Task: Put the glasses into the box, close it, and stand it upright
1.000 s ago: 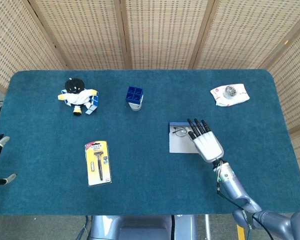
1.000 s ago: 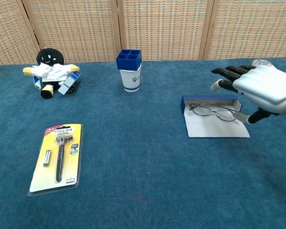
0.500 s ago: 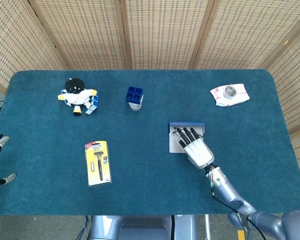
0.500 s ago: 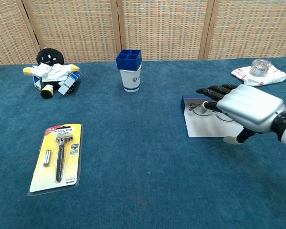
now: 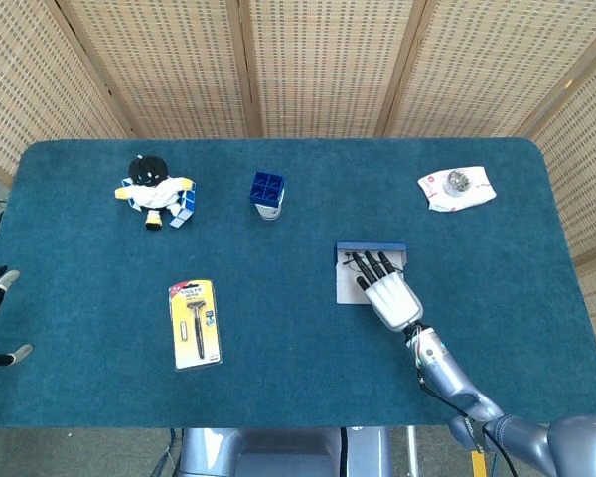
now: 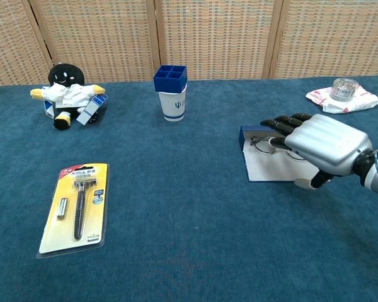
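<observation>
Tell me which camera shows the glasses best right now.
The chest view: the glasses show one lens and wire frame beside the right robot hand in the open box. In the head view the robot hand covers nearly all of them.

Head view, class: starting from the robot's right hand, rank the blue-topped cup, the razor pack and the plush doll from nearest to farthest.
Measured from the right hand:
1. Blue-topped cup, up and to its left.
2. Razor pack, far left, slightly nearer the table's front edge.
3. Plush doll, at the far left rear of the table.

The head view looks steeply down on the whole table (image 5: 278, 348); the lower, nearer chest view faces across it.
</observation>
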Tool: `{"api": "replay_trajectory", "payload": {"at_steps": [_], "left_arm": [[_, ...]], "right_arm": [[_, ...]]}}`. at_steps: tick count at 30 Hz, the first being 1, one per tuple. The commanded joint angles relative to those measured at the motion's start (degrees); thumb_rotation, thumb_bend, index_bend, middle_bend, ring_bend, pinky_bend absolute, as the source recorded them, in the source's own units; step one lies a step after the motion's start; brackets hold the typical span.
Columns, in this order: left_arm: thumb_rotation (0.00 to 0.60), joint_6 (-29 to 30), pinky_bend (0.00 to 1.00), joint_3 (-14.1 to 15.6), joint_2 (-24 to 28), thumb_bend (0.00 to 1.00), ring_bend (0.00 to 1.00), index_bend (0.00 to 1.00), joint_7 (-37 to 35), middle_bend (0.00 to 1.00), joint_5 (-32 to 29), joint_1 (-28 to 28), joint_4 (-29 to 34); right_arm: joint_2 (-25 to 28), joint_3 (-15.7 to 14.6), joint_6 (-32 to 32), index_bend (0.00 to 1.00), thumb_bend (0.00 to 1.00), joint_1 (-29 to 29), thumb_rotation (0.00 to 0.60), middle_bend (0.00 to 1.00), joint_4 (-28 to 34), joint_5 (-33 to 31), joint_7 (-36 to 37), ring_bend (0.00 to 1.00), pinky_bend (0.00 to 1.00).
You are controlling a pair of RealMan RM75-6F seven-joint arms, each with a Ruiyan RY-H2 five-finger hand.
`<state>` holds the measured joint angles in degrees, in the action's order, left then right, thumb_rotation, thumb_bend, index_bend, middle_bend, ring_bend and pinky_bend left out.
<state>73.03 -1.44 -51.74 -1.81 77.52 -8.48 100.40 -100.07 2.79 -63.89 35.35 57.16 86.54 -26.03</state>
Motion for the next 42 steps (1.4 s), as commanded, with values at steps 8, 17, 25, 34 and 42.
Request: {"api": "replay_trajectory", "payload": {"at_steps": [8,17,25,34,42], "left_arm": [[0.600,-0.2,0.00,-0.1,0.0,0.00,0.00,0.00,0.1,0.00,-0.3,-0.1,0.0],[0.600,-0.5,0.00,-0.1,-0.1,0.00,0.00,0.00,0.4,0.00,-0.7,-0.2,0.0],[0.600,-0.5,0.00,-0.1,-0.1,0.00,0.00,0.00,0.4,0.00,-0.8,-0.3,0.0],[0.600,-0.7,0.00,-0.2,-0.1,0.00,0.00,0.00,0.4,0.00,-1.0,-0.4,0.0],[0.600,-0.8,0.00,-0.2,-0.1,0.00,0.00,0.00,0.3,0.00,-1.0,-0.4,-0.1]], "right_arm": [[-1.2,-0.5,0.5,0.29,0.31,0.1,0.600,0.01,-1.9,0.5,-0.2,0.00,0.13],[-2.9,0.4,1.1,0.31,0.37,0.5,0.600,0.03,-4.9,-0.2,-1.0,0.00,0.13],[-4.1,0.6,0.5,0.38,0.58,0.6,0.600,0.08,-7.6,0.0,-0.1,0.00,0.15],[-4.8,2.2,-0.2,0.38,0.62,1.4,0.600,0.08,-9.0,-0.3,1.3,0.00,0.16],[-5.5,2.5,1.4,0.38,0.62,2.1,0.600,0.08,-9.9,-1.1,1.0,0.00,0.16]]}}
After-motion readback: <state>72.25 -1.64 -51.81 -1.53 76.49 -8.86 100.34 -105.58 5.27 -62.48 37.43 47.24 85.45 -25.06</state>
